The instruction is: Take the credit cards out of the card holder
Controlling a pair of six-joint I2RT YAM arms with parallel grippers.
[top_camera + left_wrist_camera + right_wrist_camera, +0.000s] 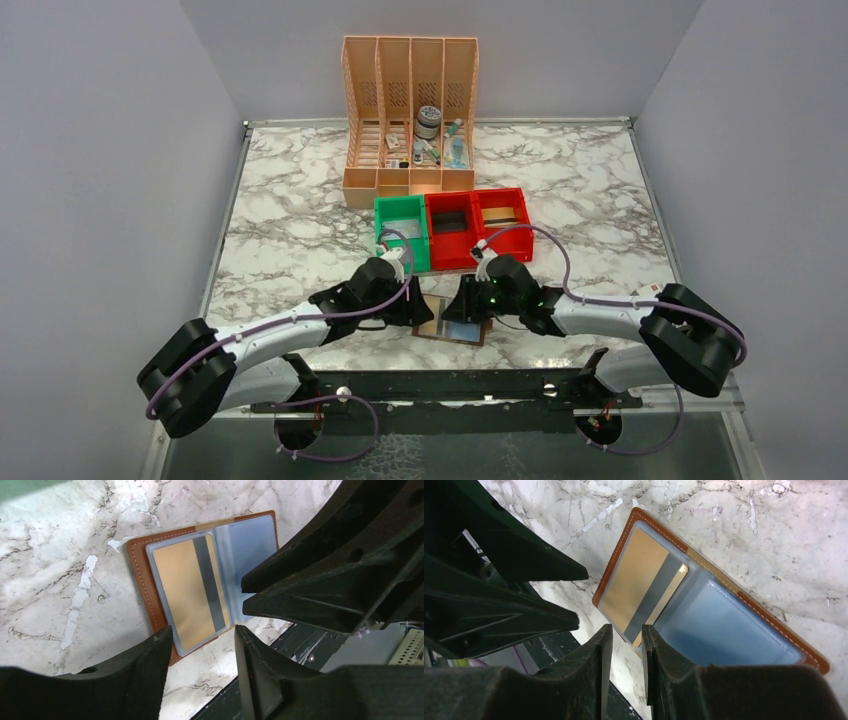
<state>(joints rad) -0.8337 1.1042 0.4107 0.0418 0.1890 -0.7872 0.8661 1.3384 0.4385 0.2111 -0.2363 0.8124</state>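
Observation:
The brown card holder (462, 330) lies open on the marble near the front edge, between both grippers. In the left wrist view a gold credit card (185, 595) with a grey stripe sits in the clear sleeve on the card holder (145, 575). My left gripper (202, 640) is open, its fingers straddling the sleeve's near corner with marble in the gap. My right gripper (625, 632) is open by a narrow gap. A corner of the gold card (631, 580) lies just ahead of that gap, unpinched. The other half of the card holder (610, 570) shows a pale blue sleeve (724, 625).
A peach file organiser (410, 110) stands at the back. A green bin (400, 232) and two red bins (452, 230) sit just beyond the grippers. A black rail (450, 385) runs along the table's front edge, close in front of the holder.

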